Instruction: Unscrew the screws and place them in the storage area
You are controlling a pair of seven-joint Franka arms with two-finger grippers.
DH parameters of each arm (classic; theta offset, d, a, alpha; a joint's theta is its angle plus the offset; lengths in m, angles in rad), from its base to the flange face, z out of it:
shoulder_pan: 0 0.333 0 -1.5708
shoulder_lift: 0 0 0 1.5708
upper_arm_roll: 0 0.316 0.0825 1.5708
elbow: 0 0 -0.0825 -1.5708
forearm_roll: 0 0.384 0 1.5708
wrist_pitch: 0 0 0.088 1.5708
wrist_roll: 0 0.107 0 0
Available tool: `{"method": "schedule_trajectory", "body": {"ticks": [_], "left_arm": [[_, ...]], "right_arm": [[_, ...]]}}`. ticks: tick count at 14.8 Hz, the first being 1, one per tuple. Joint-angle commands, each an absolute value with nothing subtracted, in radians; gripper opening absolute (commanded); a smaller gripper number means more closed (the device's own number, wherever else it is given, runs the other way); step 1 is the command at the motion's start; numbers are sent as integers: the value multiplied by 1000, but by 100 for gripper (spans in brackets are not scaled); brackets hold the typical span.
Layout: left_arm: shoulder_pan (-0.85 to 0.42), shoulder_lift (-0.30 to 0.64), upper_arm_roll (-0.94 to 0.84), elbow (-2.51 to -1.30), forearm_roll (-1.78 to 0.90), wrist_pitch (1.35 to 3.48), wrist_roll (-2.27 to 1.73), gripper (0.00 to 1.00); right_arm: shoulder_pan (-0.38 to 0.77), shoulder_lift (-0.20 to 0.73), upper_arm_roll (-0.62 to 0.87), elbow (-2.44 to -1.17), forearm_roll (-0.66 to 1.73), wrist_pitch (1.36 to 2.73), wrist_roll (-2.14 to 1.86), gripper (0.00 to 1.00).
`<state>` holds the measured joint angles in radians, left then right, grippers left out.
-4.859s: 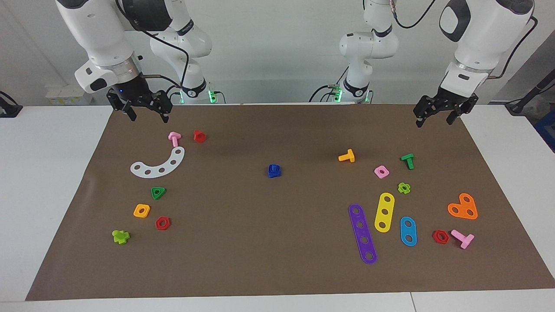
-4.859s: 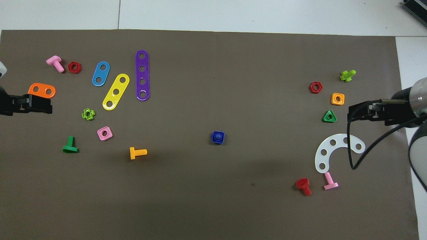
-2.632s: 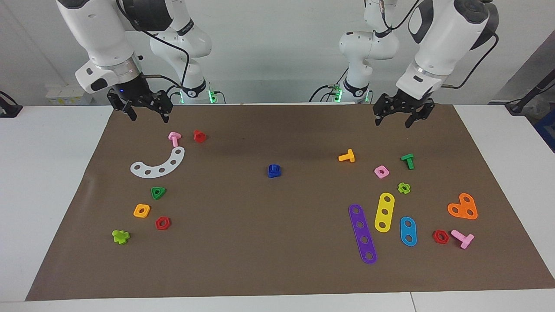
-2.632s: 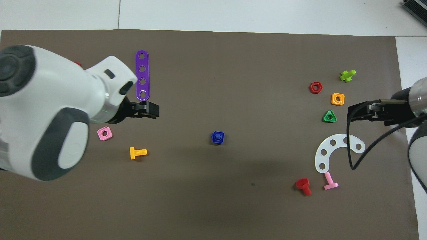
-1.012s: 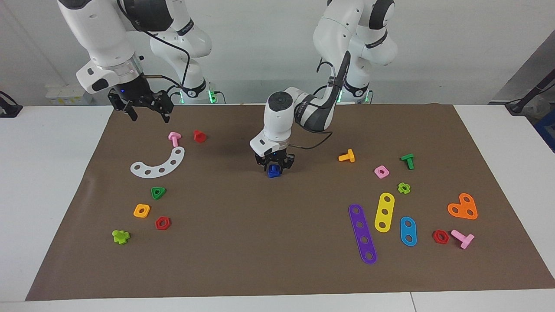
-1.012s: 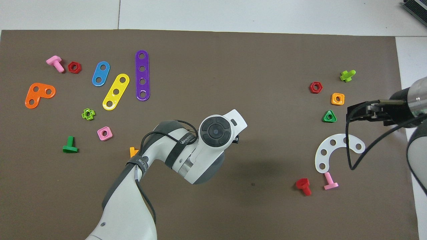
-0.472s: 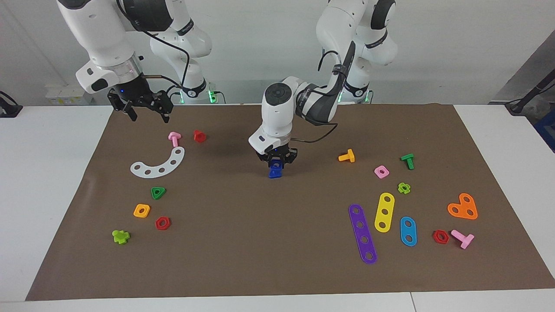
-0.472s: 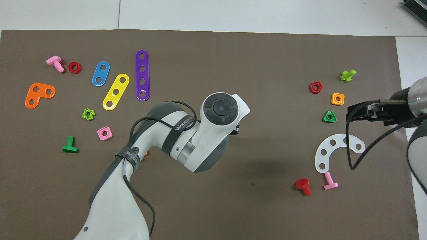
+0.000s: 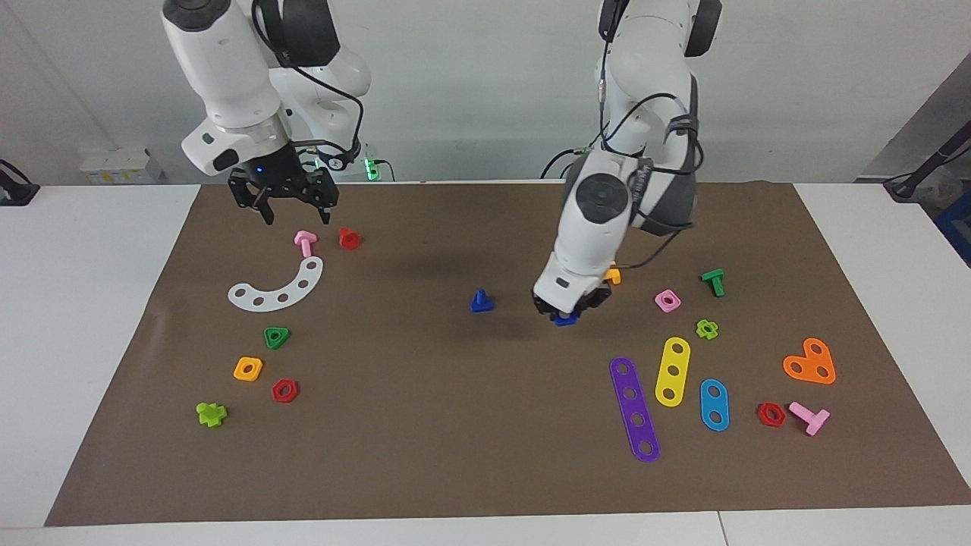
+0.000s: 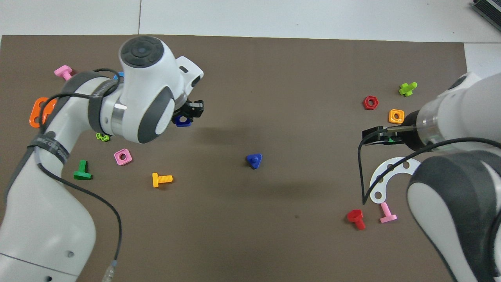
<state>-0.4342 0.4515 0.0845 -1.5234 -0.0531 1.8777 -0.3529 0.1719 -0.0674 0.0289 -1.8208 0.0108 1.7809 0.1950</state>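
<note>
The blue screw (image 9: 481,302) stands alone on the brown mat (image 9: 455,425) near the middle of the surface, resting on its flat triangular head with the short shaft pointing up. The left gripper (image 9: 567,309), whose arm reaches in from the left arm's end of the table, hangs low over the mat beside the screw, toward the left arm's end; its fingers are clenched on a blue nut (image 9: 564,320), seen in the overhead view as a blue piece (image 10: 182,121) just under the black fingers (image 10: 194,108). Near this gripper lie an orange bolt (image 10: 161,179), a pink nut (image 9: 667,301), a green bolt (image 9: 713,281), a light green nut (image 9: 707,329) and the purple strip (image 9: 634,409), yellow strip (image 9: 672,371) and blue strip (image 9: 714,405). The right gripper (image 9: 286,199) hovers over the mat about midway between its front and back at the right arm's end, above the green triangular nut and close to a red bolt (image 9: 348,238); its fingers are spread apart and hold nothing. The storage area lies below it: a white curved strip (image 9: 278,288) with a green triangular nut (image 9: 276,337), an orange nut (image 9: 248,368), a red nut (image 9: 284,390) and a light green bolt (image 9: 211,413) scattered farther from the robots.
</note>
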Motion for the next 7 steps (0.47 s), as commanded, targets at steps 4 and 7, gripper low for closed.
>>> {"method": "schedule_trajectory", "body": {"ticks": [4,7], "left_arm": [[-273,356,71,-1819,-57,2095,-113,12],[-287,336,71,-1871,-57,2117,-139,12]], "right_arm": [[348,-11,34,-1902,20,1962,423,96],[429,89,34,-1893,12,2063,527,96]]}}
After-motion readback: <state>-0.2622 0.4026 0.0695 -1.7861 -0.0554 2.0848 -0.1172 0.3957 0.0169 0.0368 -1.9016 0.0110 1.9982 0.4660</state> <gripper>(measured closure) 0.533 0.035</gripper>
